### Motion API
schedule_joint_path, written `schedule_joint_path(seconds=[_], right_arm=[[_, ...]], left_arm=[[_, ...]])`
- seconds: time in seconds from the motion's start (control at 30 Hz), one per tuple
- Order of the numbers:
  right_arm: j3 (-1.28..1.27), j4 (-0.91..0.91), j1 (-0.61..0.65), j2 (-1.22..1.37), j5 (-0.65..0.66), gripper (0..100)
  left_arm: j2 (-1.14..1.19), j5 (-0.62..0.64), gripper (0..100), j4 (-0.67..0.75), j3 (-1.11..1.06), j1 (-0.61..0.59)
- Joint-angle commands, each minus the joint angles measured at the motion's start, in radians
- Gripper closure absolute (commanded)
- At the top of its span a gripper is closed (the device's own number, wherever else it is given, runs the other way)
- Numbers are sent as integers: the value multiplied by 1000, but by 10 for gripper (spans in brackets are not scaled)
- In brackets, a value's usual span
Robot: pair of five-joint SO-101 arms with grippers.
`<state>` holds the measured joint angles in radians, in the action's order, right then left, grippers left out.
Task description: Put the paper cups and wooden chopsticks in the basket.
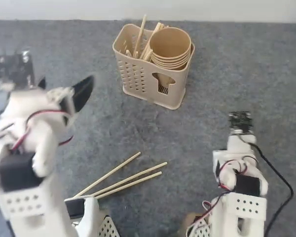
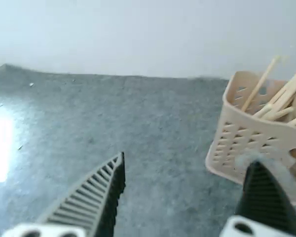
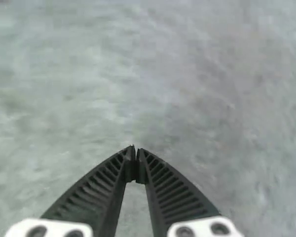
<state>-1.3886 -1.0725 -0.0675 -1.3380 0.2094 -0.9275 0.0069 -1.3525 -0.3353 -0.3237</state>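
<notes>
A beige slotted basket (image 1: 138,79) stands at the back middle of the grey carpet. It holds a stack of paper cups (image 1: 170,47) and several wooden chopsticks (image 1: 140,34). Three more chopsticks (image 1: 123,180) lie loose on the carpet near the front, between the arms. My left gripper (image 1: 66,83) is raised at the left, open and holding nothing. In the left wrist view the left gripper (image 2: 187,160) faces the basket (image 2: 246,143) and its chopsticks (image 2: 281,96). My right gripper (image 3: 134,148) is shut on nothing, just above bare carpet, with the right arm (image 1: 239,123) folded at the front right.
Grey carpet (image 1: 237,64) covers the whole table. A pale wall (image 2: 138,34) rises behind its far edge. The two arm bases (image 1: 89,222) stand at the front edge, the left one close to the loose chopsticks' near ends.
</notes>
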Motion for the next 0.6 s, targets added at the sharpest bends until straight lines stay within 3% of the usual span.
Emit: schedule_joint_path(seconds=[0.0, 0.2, 0.4, 0.57], right_arm=[[121, -44, 114, -12, 57, 990], [281, -166, 283, -8, 112, 987], [367, -234, 507, -7, 138, 981], [373, -226, 656, 51, 137, 897]], left_arm=[[-41, -57, 639, -61, 42, -106], [-35, -121, 639, -37, -51, -361], [-35, -120, 639, 158, -237, -608], [-34, -120, 639, 305, -366, -755]])
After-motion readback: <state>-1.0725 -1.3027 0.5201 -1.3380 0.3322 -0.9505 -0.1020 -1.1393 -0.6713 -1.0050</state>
